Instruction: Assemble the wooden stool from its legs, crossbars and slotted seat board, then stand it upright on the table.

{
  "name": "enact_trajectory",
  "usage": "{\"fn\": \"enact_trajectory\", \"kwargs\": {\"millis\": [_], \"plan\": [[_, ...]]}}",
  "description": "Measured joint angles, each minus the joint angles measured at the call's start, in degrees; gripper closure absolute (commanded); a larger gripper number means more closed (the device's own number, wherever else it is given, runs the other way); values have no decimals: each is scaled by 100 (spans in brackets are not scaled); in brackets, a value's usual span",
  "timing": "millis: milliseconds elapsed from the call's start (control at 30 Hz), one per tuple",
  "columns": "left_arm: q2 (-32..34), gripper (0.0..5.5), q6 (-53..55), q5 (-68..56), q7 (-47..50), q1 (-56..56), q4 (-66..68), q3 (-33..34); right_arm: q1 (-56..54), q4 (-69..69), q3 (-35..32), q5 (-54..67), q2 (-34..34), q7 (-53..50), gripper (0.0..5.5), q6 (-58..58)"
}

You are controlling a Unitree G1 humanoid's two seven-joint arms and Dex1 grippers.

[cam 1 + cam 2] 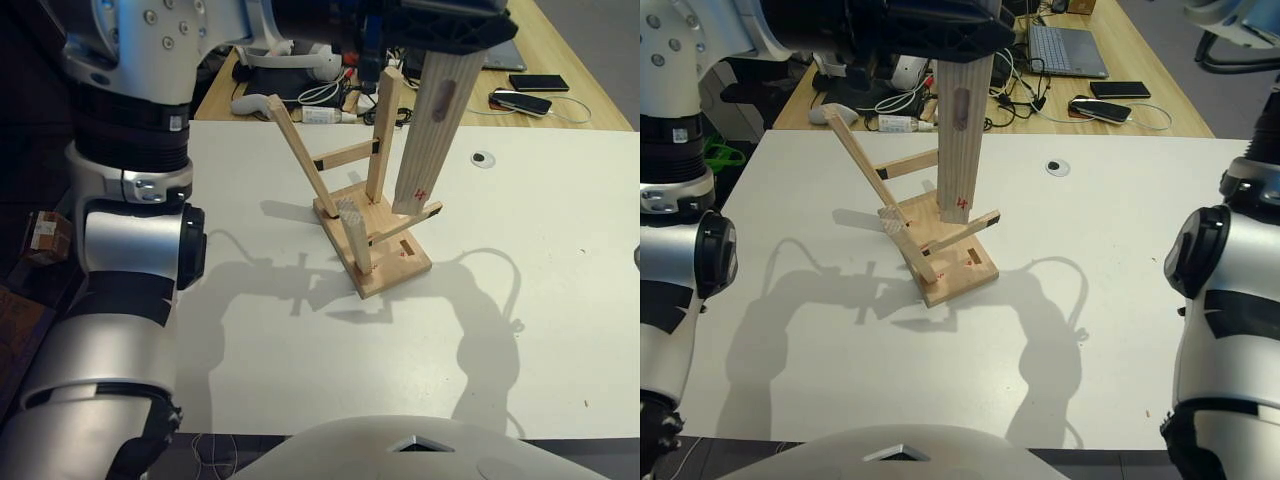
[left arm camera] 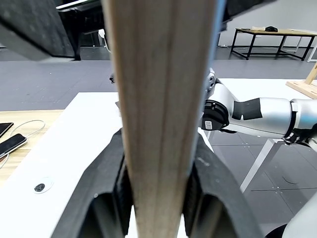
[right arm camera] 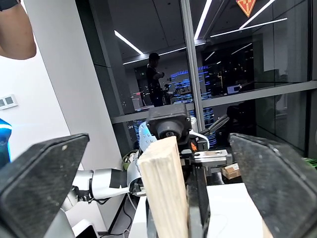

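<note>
As the left tool clamps a leg upright at upper centre, foot near the seat board on the table, the right tool gapes around its top. Leg-fitting, I judge; next, pass it to the right tool.

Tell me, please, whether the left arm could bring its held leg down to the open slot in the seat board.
Probably yes: the leg hangs over the seat board and the slot lies bare, though a crossbar juts close beside the leg's end.
</note>
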Motion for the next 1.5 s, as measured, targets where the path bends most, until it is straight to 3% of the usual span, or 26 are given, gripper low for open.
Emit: {"fn": "enact_trajectory", "kwargs": {"millis": [367, 400, 533, 1233, 1500], "plan": [[-90, 450, 85, 196, -220, 0, -100, 88, 435, -696, -19, -4, 381, -173, 10, 158], [-90, 450, 101, 207, -225, 0, -103, 88, 472, -735, -18, -5, 420, -177, 43, 165], [-87, 450, 145, 230, -300, 0, -145, 90, 512, -948, -9, -107, 433, -196, 49, 98], [-52, 450, 259, 551, -515, 1, -212, 83, 837, -1273, -224, -162, 664, -432, 404, -39], [-33, 450, 221, 683, -584, 1, -204, 75, 841, -1311, -227, -216, 699, -545, 413, -63]]}}
